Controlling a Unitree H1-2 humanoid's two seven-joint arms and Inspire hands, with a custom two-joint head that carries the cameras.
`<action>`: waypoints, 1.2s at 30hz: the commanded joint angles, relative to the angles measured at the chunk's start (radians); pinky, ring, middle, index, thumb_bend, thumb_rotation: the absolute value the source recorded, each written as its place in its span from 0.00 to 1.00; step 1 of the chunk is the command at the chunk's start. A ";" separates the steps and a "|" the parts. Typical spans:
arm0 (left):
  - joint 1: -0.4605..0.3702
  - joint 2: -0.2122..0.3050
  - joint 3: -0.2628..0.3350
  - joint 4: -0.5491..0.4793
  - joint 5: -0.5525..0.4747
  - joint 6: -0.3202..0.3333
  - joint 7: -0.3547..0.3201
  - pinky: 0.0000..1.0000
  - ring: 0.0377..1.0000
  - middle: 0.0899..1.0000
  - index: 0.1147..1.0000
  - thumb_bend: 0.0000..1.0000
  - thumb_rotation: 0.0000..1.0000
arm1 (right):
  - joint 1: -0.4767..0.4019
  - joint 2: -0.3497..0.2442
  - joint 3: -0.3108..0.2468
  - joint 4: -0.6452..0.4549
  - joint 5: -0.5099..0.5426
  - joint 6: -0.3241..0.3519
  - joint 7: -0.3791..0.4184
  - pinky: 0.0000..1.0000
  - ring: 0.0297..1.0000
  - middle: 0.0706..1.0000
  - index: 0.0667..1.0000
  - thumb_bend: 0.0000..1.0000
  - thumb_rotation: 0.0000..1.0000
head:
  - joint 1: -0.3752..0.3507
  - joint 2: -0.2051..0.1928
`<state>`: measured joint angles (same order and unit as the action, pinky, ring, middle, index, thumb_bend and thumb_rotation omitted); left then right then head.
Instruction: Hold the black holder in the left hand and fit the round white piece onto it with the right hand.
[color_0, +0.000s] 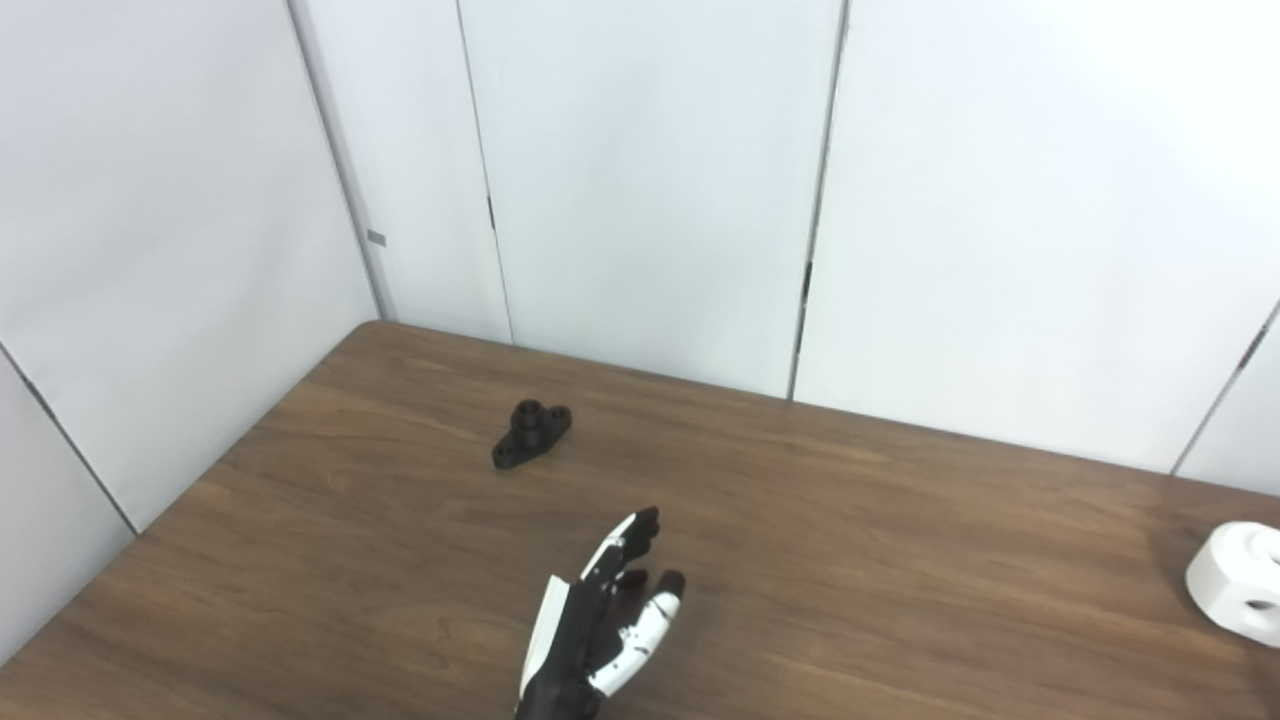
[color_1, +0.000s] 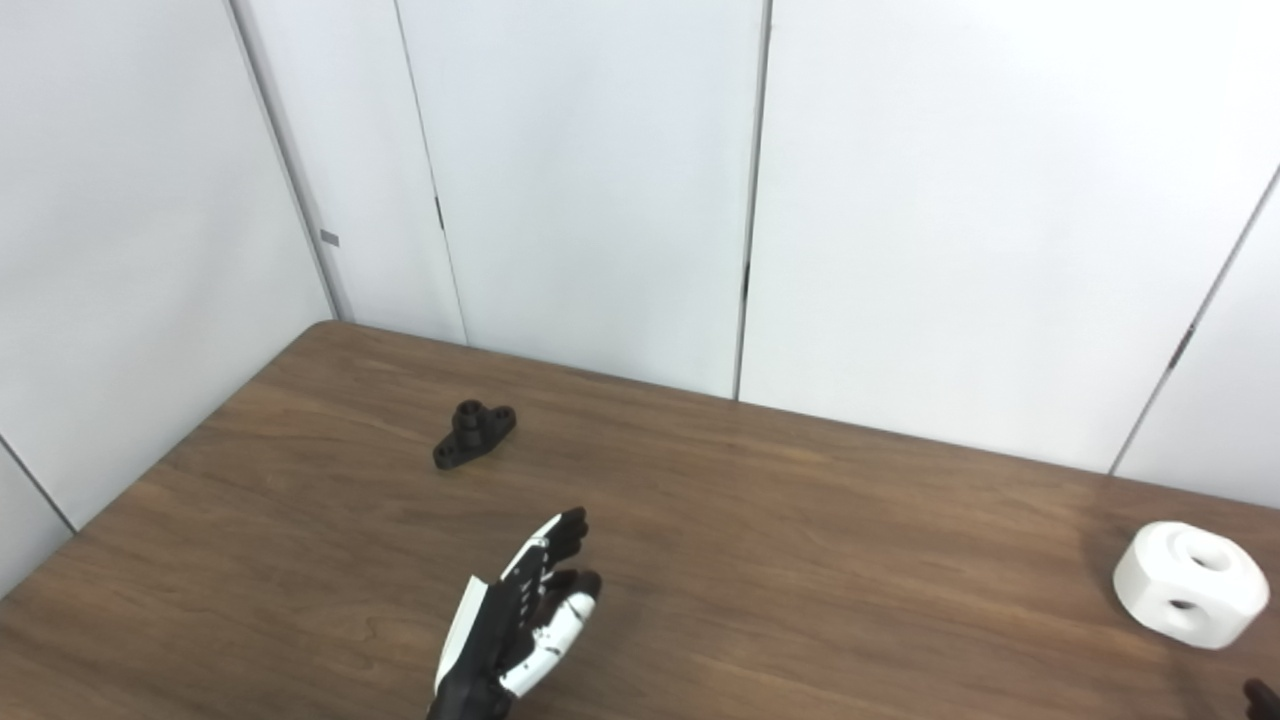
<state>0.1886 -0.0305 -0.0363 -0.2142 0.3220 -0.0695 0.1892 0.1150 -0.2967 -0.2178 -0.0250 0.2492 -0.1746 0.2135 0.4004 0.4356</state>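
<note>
Black holder (color_0: 531, 433): we've got it lying flat on the table (color_0: 900, 560), ahead of the left hand and a bit to its left, well apart from the fingertips. Nothing touching it.

Holder build: looks like a small rigid plastic part, oval base w/ a raised round boss in the middle and holes at the ends. We'd judge it light and stiff, not fragile, prob. a bit slick on the wood, so it could skate if nudged sideways.

Where to grab: we'd pinch the base flange across its narrow sides, thumb vs fingers, leaving the boss free on top for the white piece. Low profile, so fingertips need to get right down to the table.

Left hand (color_0: 600, 630): hovering over the table, fingers extended fwd and a little apart, holding nothing. Pointing past the holder's right side.

Round white piece (color_1: 1190, 583): far off to the hand's right, near the table's right edge. Chunky ring w/ a top hole and a side hole; looks rigid, bulkier than the holder.

Right hand (color_1: 1262, 695): only a dark tip at the bottom-right corner in the right eye view; can't tell if it's spread or closed.

Stage: we reckon it's the reach for the holder, nothing grasped yet.
</note>
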 joint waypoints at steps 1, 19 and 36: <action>0.024 -0.018 0.006 -0.071 0.056 0.012 0.026 0.79 0.84 0.86 0.86 0.54 0.36 | 0.037 0.009 0.003 0.055 0.018 -0.019 0.013 0.98 0.98 0.95 1.00 0.54 1.00 | 0.000 0.003; -0.127 0.089 0.119 -0.257 0.420 0.340 0.007 0.73 0.82 0.83 0.79 0.73 0.29 | 0.033 0.004 0.003 0.047 0.018 0.003 0.007 0.98 0.98 0.93 1.00 0.51 1.00 | 0.010 0.005; -0.267 0.280 0.228 -0.113 0.449 0.450 -0.022 0.79 0.89 0.87 0.77 0.76 0.42 | 0.035 0.009 0.009 0.051 -0.027 -0.012 -0.001 1.00 0.98 0.93 0.92 0.49 1.00 | 0.002 0.006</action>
<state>-0.0364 0.2115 0.1813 -0.3232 0.7495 0.3853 0.1523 0.1217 -0.3054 -0.2184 -0.0207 0.2176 -0.1651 0.2118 0.4050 0.4418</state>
